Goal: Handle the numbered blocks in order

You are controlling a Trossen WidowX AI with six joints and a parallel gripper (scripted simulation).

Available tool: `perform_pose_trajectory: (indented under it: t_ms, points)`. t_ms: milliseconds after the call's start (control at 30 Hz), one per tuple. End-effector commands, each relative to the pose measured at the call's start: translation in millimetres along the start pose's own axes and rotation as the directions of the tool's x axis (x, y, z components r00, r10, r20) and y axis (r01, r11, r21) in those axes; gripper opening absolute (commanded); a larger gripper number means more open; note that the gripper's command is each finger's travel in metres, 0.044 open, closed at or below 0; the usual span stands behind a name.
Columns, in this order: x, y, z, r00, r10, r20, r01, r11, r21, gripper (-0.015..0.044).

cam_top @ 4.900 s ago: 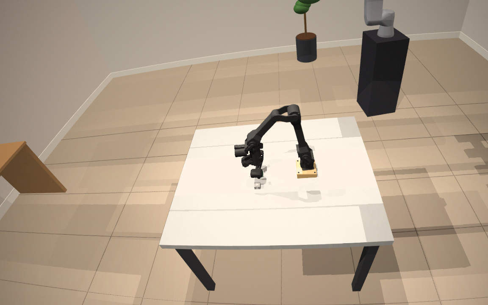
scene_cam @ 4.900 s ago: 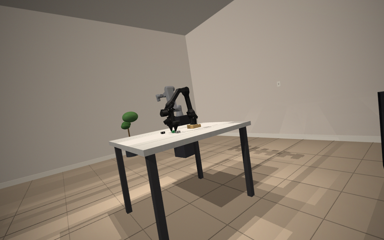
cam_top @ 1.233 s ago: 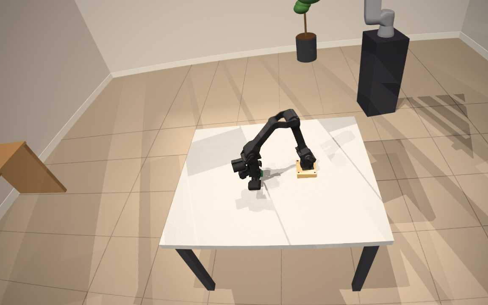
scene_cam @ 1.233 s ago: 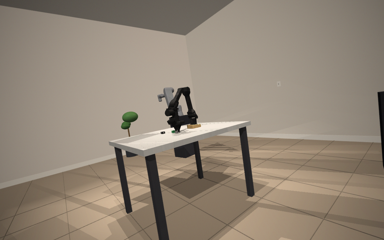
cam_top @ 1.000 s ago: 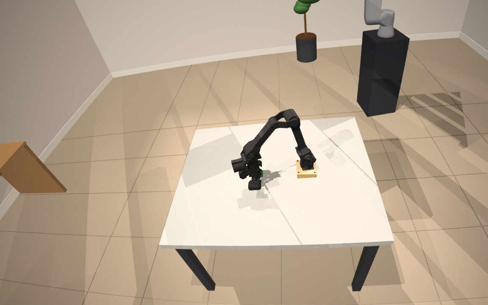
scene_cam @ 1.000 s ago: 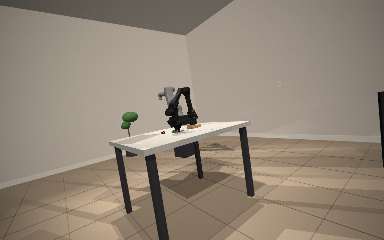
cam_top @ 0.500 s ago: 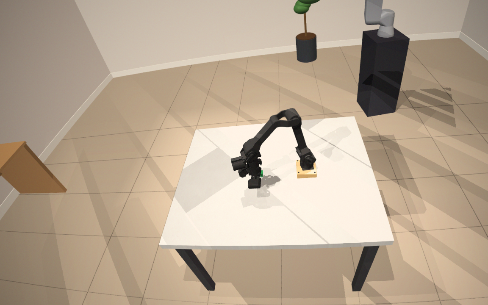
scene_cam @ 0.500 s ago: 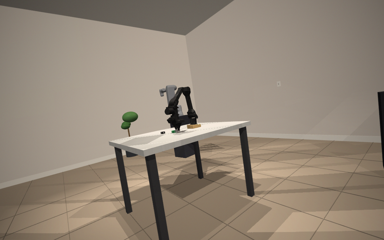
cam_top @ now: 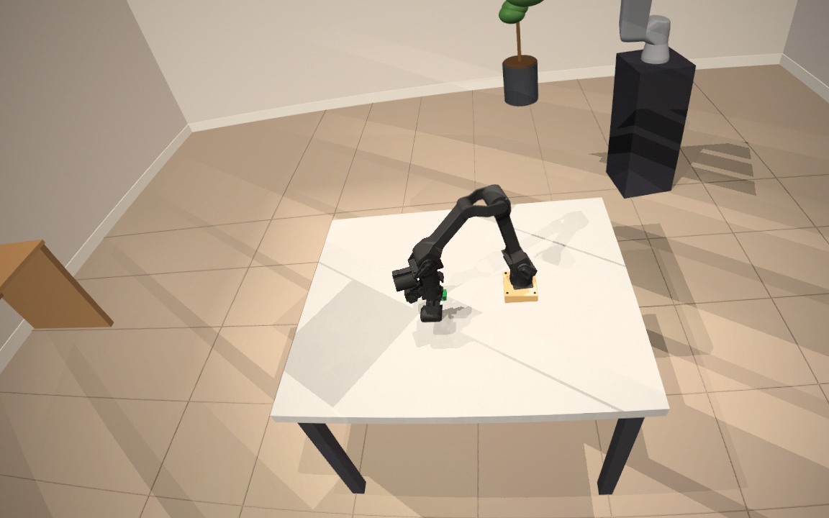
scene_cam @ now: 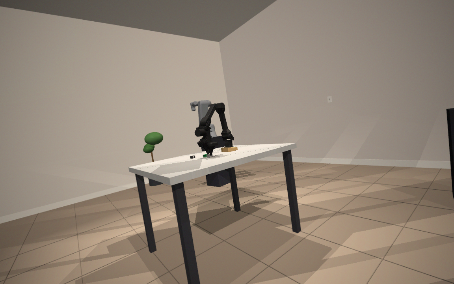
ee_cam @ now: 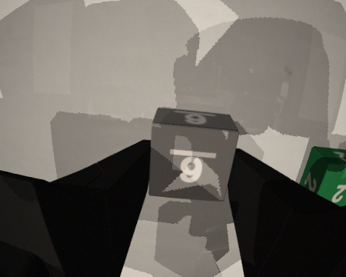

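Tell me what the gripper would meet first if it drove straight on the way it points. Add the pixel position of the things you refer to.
The gripper [cam_top: 431, 299] [scene_cam: 210, 154] [ee_cam: 191, 154] points down, so the grey block [ee_cam: 191, 163] in its fingers would probably press on the white table top [cam_top: 533, 360] [scene_cam: 257, 150] [ee_cam: 104, 92] first; any gap beneath is unclear.
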State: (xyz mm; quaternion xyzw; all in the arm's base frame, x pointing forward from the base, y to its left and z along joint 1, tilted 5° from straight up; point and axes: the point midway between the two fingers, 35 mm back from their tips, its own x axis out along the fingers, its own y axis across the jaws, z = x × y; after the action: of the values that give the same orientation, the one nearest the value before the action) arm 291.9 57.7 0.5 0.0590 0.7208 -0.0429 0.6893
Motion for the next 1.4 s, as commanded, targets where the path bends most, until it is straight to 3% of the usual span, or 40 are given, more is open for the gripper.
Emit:
perform_pose_trajectory:
  t_ms: [0,267,633,767,867,1033,1100,1267,1367]
  points:
    - [6.7,-0.8,-3.8,1.0,-0.001,-0.015,0.001,1.0,0.005,0.012]
    - [6.7,-0.8,-3.8,1.0,-0.001,-0.015,0.001,1.0,0.005,0.012]
    - [6.7,-0.8,-3.8,1.0,-0.001,-0.015,0.001,1.0,0.005,0.04]
    - [3.9,-0.7,-3.5,1.0,-0.001,-0.015,0.001,1.0,0.005,0.04]
    - [-26.6,-0.6,-2.9,1.0,-0.001,-0.015,0.001,1.0,0.005,0.04]
    - [-29.6,-0.7,-3.0,1.0,-0.001,-0.015,0.001,1.0,0.005,0.04]
    - [-40.0,-0.2,-1.5,1.0,-0.001,-0.015,0.001,1.0,0.005,0.0348]
    - [-107.9,-0.4,-1.3,1.0,-0.001,-0.015,0.002,1.0,0.005,0.0216]
    - [-110.6,-0.5,-1.6,1.0,-0.002,-0.015,0.002,1.0,0.005,0.0137]
